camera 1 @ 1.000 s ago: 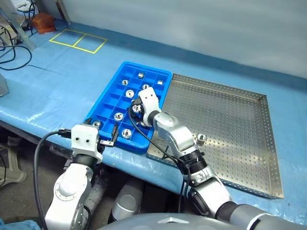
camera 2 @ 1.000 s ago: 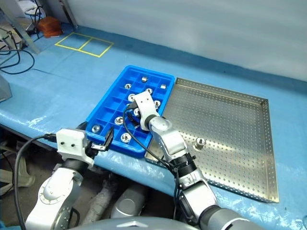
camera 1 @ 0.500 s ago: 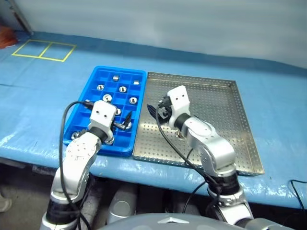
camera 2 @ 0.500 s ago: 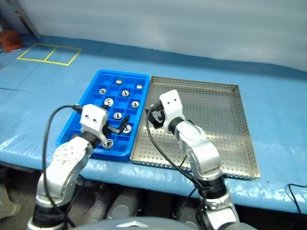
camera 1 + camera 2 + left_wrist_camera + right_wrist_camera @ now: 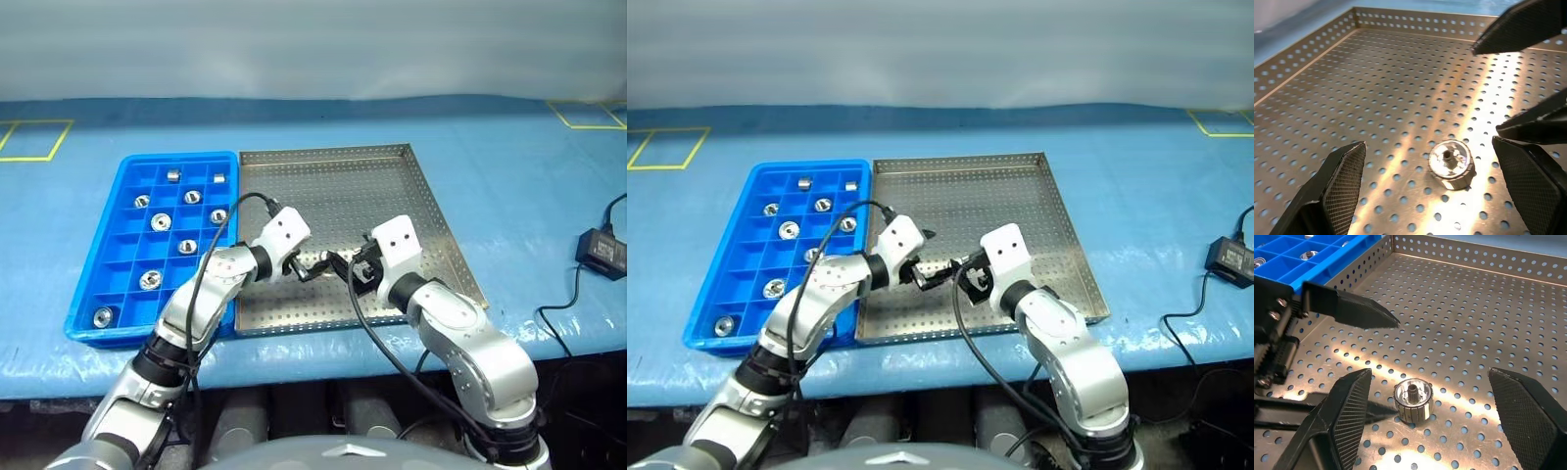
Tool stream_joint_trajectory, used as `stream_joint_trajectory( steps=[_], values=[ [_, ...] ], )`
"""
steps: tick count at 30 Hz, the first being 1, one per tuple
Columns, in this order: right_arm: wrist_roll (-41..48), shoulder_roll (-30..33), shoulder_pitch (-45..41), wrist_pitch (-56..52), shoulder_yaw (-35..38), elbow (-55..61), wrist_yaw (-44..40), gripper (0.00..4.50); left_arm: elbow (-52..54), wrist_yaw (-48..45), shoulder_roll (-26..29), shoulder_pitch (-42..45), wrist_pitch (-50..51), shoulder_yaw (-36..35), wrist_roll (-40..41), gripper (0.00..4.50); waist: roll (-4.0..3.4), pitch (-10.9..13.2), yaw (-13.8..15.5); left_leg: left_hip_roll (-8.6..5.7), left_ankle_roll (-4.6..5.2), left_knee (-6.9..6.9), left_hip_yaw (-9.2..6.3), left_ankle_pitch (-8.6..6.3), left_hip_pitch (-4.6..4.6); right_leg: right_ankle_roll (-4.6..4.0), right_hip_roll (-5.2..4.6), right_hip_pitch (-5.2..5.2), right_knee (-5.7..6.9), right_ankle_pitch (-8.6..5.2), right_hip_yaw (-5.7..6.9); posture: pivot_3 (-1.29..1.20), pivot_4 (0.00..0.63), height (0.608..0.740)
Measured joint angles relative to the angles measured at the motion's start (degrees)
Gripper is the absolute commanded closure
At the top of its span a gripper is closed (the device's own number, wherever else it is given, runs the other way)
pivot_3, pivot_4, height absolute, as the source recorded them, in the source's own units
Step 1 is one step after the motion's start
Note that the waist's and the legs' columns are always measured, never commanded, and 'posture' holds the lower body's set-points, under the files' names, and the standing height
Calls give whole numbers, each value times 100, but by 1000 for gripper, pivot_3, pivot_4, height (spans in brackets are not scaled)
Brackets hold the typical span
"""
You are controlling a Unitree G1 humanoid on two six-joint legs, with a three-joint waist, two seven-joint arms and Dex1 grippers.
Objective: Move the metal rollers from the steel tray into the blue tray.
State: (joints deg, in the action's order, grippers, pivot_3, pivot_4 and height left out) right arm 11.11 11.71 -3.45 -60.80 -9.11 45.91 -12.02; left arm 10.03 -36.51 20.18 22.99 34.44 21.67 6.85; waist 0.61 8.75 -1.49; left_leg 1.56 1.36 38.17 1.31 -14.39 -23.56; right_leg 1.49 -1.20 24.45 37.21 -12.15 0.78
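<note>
Both claws converge on the last metal roller (image 5: 1450, 163) left in the steel tray (image 5: 392, 181) — left gripper (image 5: 1430, 191) spread wide around it, right gripper (image 5: 1432, 421) also parted, neither gripping anything. The roller sits upright near the tray's front edge, w/ bare perforated floor all round. The blue tray (image 5: 93, 250) lies alongside — several compartments filled, others free.

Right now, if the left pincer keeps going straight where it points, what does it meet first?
Likely the lone metal roller on the steel tray, lying between its open fingers. The right pincer faces it just beyond; depth is unclear.
</note>
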Motion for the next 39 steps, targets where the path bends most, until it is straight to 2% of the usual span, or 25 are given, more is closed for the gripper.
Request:
stream_joint_trajectory(
  steps=[9,18,21,27,28,33,39],
  values=[
    [201,267,526,-259,41,614,45,498,-1206,-128,-413,509,-378,176,-203,0,2,-1,-27,-5,22,10,17,7,-3,29,-17,1,-5,17,-21,-118,150,740],
    [300,419,692,-364,150,864,115,498,-2139,-233,-742,949,-662,229,-455,0,3,-2,-122,-6,27,11,34,8,0,37,-16,3,-4,22,-39,-163,150,740],
    [304,376,700,-364,138,867,189,465,-2325,-269,-762,962,-618,327,-574,558,4,-2,-179,-7,30,11,38,7,-1,39,-16,6,-4,24,-46,-168,150,740],
    [317,335,708,-364,93,867,264,465,-2263,-550,-596,966,-441,397,-683,2551,4,-3,-255,-5,31,11,42,6,2,42,-16,7,-2,25,-53,-146,150,740],
    [324,336,701,-364,89,866,271,465,-2216,-608,-551,964,-391,400,-688,2774,4,-3,-253,-5,31,11,43,6,3,42,-16,7,-1,25,-53,-139,150,740],
    [369,346,541,-362,19,839,246,465,-1951,-592,-430,899,-234,332,-682,2772,4,-3,-241,-5,32,13,44,7,0,44,-17,9,0,27,-56,-106,150,740],
    [411,350,-109,-316,-376,451,128,465,-762,424,-746,446,-60,-972,-348,2772,6,-2,-230,-1,33,14,52,6,3,46,-15,13,1,30,-68,-35,150,740]
  ],
)
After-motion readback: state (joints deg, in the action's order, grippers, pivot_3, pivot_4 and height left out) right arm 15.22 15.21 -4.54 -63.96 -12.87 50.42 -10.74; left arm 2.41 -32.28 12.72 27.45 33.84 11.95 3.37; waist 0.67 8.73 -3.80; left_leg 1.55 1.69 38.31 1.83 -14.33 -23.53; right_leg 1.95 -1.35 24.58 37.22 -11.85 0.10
